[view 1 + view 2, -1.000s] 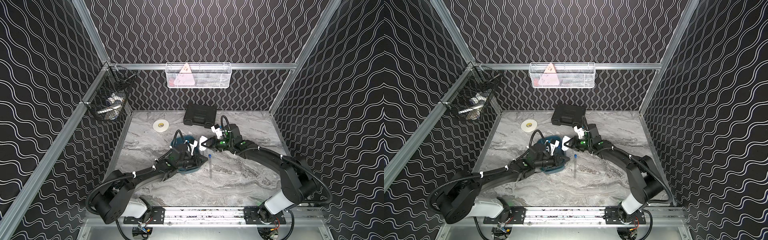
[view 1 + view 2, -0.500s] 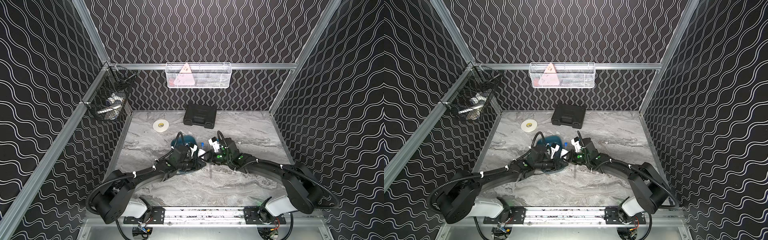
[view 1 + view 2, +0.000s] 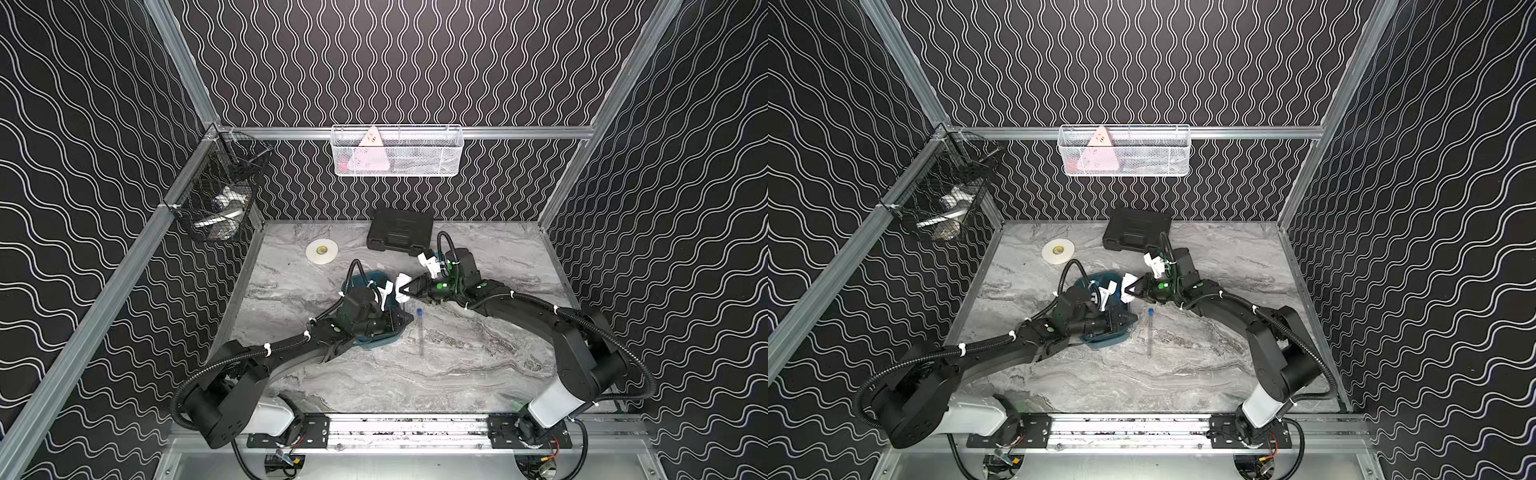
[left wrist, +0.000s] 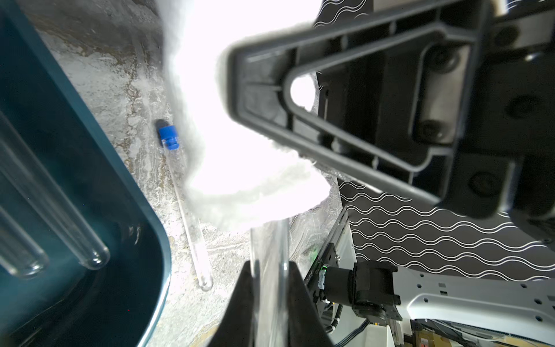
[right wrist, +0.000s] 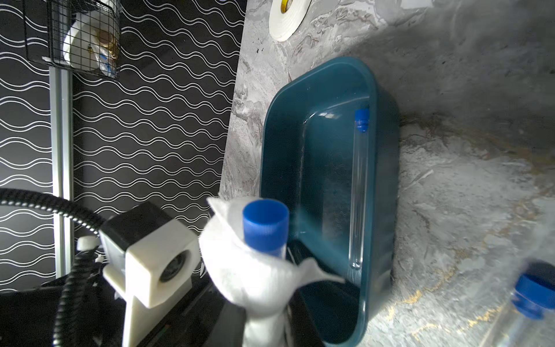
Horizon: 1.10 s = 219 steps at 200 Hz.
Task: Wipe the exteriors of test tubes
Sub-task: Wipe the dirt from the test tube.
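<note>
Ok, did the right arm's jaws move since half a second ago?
Yes. The jaws of the right gripper pulled back toward the black case, away from the front rail.

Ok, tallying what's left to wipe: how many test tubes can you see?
4. Two tubes in the teal tray; a third tube on the table beside it; a fourth tube in the left gripper, white tissue wrapped below its cap. The arms may hide more.

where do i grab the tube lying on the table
Grip the tube mid-length, straight down from above, jaws across it: it lies flat on the table, thin and round, apart from the tray, so both long sides are open.
</note>
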### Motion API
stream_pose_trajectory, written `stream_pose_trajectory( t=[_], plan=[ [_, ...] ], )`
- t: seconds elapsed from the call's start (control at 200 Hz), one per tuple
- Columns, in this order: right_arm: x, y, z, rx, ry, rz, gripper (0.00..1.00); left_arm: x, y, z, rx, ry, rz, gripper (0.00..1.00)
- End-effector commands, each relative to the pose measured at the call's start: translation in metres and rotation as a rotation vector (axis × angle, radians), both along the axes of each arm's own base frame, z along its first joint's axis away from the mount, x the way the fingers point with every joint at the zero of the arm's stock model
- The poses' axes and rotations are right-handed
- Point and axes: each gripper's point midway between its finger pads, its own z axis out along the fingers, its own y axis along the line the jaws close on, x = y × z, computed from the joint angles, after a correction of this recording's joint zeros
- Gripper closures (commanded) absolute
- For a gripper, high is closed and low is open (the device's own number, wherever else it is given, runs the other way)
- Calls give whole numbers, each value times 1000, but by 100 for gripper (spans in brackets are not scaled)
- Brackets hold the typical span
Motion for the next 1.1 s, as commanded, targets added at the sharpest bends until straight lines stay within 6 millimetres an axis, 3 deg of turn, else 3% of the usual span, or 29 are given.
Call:
stream_pose_trajectory(
  t=[0.0, 0.195, 0.335, 0.525, 0.836, 1.091],
  plan=[
    [-10, -4, -12, -37, 16, -40, 83, -7, -14, 34, -92, -126, -106, 87],
    [-62, 7, -35, -77, 59, -16, 84, -4, -14, 31, -93, -120, -102, 87],
    [-80, 13, -47, -81, 80, -12, 84, -2, -15, 29, -98, -113, -102, 87],
    [-72, 12, -41, -107, 46, -26, 87, -3, -12, 28, -93, -111, -97, 86],
    [-39, 6, -8, -74, -21, -46, 87, -10, 2, 26, -59, -103, -69, 68],
    [-43, -6, -5, -65, -18, -47, 87, -12, 16, 28, 18, -123, -57, 61]
  ],
)
